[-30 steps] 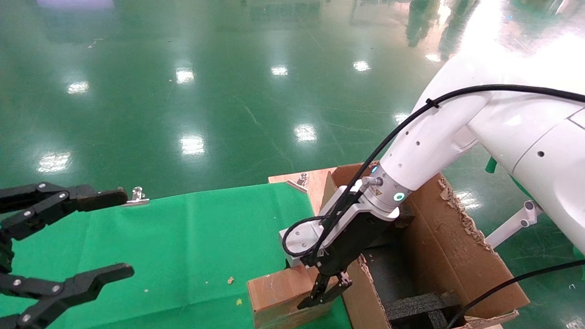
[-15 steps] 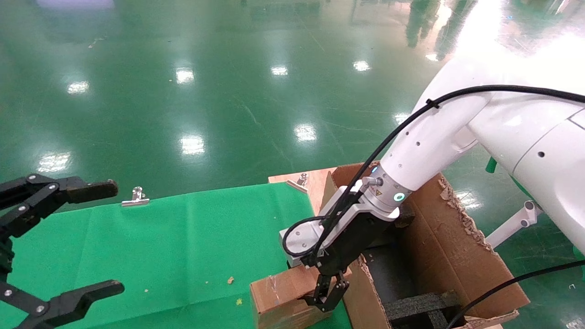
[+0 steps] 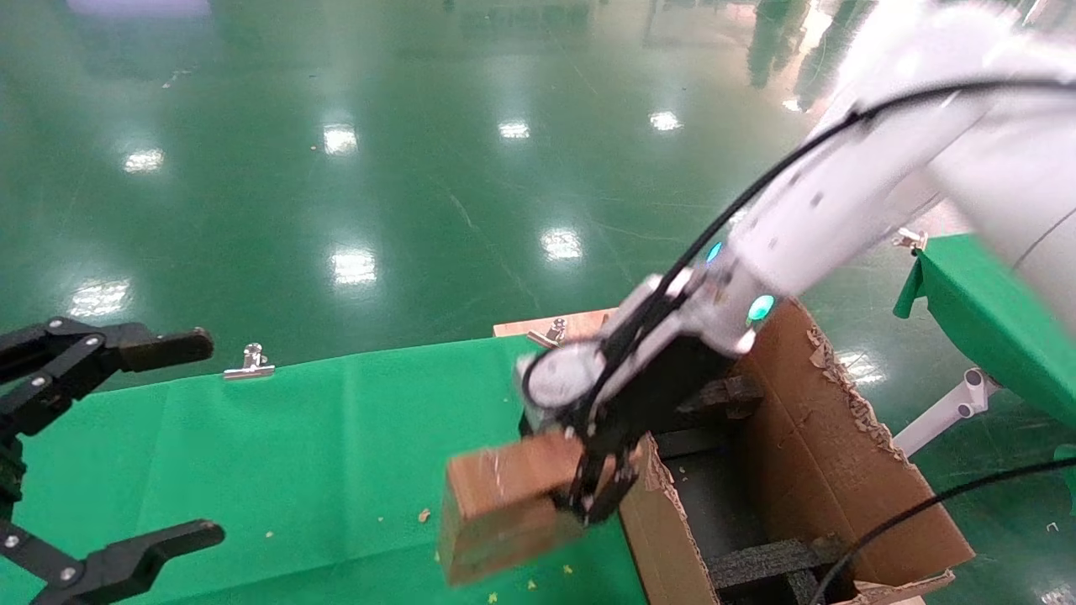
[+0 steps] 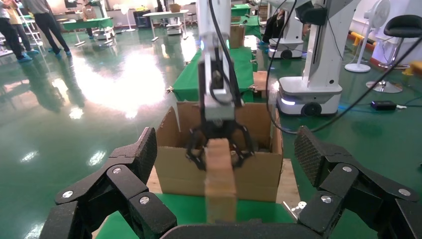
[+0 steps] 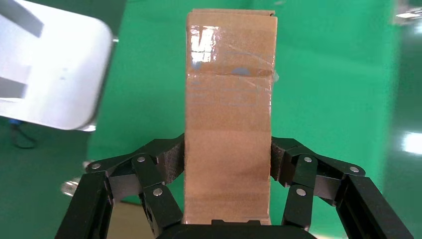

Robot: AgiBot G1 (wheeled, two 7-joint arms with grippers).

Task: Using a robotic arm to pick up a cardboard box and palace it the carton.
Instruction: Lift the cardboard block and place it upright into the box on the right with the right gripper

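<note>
Change: my right gripper [image 3: 601, 491], clamped on the cardboard box [image 3: 504, 508], has lifted it off the green table [image 3: 319, 437] since a second ago | Where: box hangs at the carton's [image 3: 841, 470] nine o'clock rim | Meaning: pick done, carry over next | Left gripper [image 3: 126, 445] idle, spread apart, at nine o'clock.

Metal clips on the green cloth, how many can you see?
2. One clip sits on the far edge of the cloth, towards the left. The other clip is at the far right corner, beside the carton. Others may be hidden behind the right gripper.
</note>
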